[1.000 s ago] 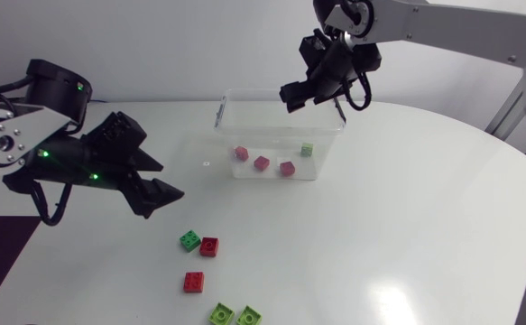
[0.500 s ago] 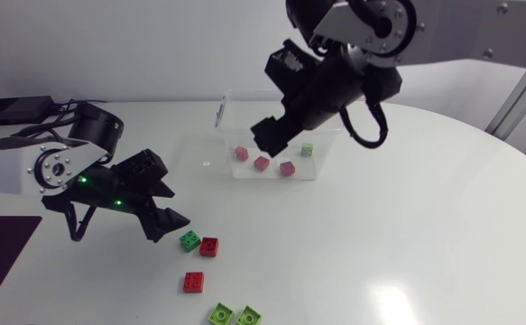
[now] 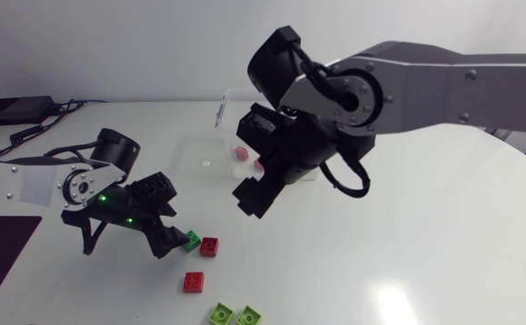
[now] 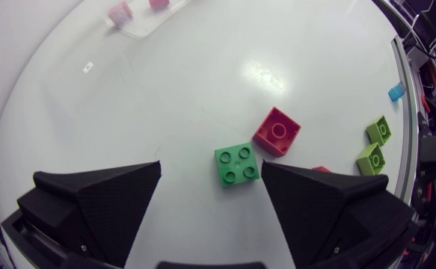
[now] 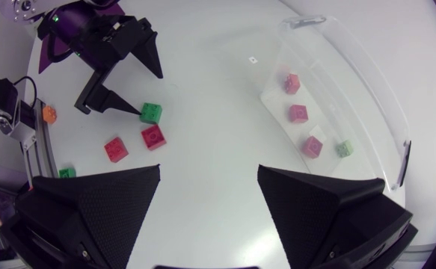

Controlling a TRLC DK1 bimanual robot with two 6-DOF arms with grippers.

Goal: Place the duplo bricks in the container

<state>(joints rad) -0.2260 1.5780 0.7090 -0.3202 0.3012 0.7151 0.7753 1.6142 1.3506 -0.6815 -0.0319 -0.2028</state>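
Judging by the layout, the step in hand is the pickup of the next brick. The left gripper [image 4: 210,168] hangs low over the table [image 3: 425,244], jaws wide open and empty. The green brick [image 4: 237,164] lies on the table between its fingertips, nearer one finger than the other and seemingly touching neither. A red brick [image 4: 277,131] lies just beside it, nearly corner to corner, ahead of the gripper.

The next move probably calls for centring on the green brick, going down and closing on its sides without catching the red one.

The container [image 5: 356,90] stands well apart, already holding three pink bricks and a green one. The right gripper [image 5: 209,170], jaws also wide open and empty, hangs above the table between the container and the loose bricks. A straight carry would likely meet that arm, so one arm has to give way or go round.

Another red [image 3: 193,282] and a green pair [image 3: 234,314] lie further off. The pair is close to the table's edge, with little room on that side
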